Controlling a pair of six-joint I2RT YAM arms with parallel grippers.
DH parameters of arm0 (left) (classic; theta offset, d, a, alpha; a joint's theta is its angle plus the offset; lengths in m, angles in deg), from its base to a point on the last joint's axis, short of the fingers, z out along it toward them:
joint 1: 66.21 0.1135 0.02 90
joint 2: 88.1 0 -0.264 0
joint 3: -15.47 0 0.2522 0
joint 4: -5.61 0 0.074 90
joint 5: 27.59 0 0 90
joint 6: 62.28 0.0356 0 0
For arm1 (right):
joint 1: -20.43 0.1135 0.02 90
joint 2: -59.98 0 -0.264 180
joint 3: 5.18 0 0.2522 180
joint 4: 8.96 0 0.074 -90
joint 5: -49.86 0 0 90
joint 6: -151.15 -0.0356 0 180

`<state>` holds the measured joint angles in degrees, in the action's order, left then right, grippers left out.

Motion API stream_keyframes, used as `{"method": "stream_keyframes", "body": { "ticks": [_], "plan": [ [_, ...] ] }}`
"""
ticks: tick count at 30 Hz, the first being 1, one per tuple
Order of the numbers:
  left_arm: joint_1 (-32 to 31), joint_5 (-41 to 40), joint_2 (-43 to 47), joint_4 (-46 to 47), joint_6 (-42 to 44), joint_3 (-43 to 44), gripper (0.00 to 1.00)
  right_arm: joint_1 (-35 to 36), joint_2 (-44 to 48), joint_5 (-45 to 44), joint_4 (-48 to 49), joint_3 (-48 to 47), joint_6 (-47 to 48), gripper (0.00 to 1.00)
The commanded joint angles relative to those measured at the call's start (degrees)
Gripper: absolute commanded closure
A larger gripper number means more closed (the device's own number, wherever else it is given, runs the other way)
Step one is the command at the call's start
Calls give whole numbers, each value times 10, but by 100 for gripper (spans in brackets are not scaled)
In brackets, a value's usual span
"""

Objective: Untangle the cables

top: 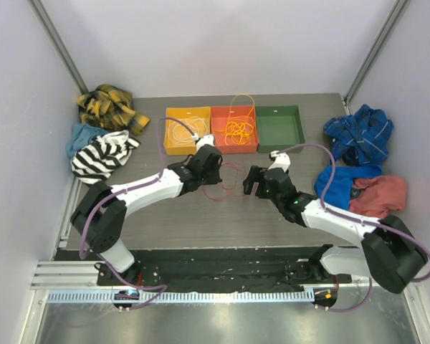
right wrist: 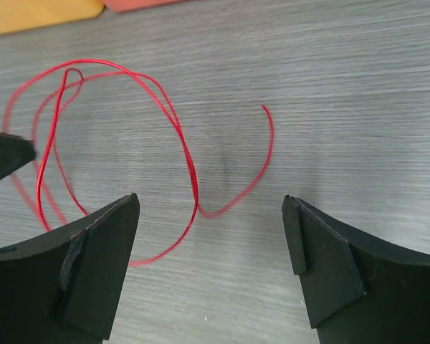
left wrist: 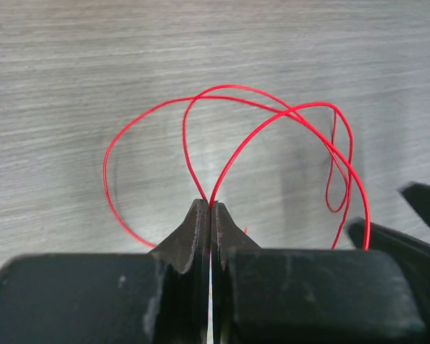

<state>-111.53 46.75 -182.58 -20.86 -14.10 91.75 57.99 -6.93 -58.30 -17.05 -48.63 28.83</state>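
one red cable tight in left tool, right tool wide apart, trays beyond

The table has a matt grey wood-grain top. The red cable looks smooth and plastic-coated. The left gripper and right gripper are matt black plastic. Soft cloths lie at 10 and 3 o'clock. The green tray at 2 o'clock looks smooth.
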Motion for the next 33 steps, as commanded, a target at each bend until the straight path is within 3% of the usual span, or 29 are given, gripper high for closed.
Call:
{"method": "stream_keyframes", "body": {
  "ticks": [1,6,11,15,22,33],
  "plan": [
    [-4,23,19,-7,9,-29,100,19,-64,15,107,-19,6,10],
    [-7,27,4,-4,4,-42,100,26,-87,16,117,-34,-4,10],
    [-13,20,-28,-5,3,-37,100,26,-51,-38,70,-38,-13,11],
    [-19,19,-56,-6,-3,-30,100,26,-43,-12,86,-27,1,11],
    [-34,10,-66,-6,-9,-26,100,30,-168,51,131,-55,-2,13],
    [-43,-7,-52,-20,-10,-26,100,42,-277,7,86,-89,10,22]
  ]
}}
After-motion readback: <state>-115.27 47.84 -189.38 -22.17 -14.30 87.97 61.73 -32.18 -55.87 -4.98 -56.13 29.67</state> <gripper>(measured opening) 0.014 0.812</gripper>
